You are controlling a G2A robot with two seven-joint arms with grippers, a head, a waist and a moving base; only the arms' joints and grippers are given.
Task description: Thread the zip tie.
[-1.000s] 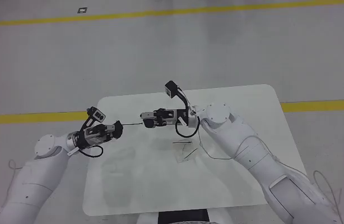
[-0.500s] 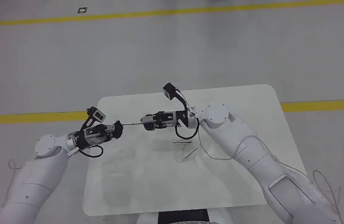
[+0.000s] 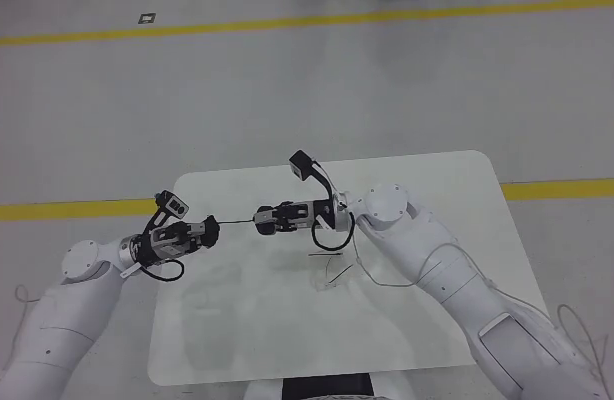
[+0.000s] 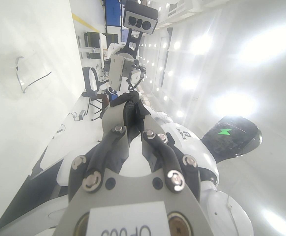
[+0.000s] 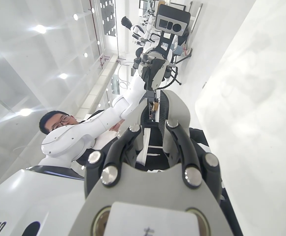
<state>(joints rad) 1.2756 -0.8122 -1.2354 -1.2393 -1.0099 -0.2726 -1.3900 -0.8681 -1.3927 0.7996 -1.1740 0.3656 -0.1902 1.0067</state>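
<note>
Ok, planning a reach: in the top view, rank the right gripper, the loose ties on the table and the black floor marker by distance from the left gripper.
1. right gripper, directly across.
2. loose ties, on the table beyond that gripper.
3. floor marker, far past the table's far edge.

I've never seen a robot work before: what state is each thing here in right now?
tie, straight, not looped, in the air between the hands
left hand, shut on one end of the tie
right hand, at the tie's other end; grip unclear
spare ties, lying loose on the table
</note>
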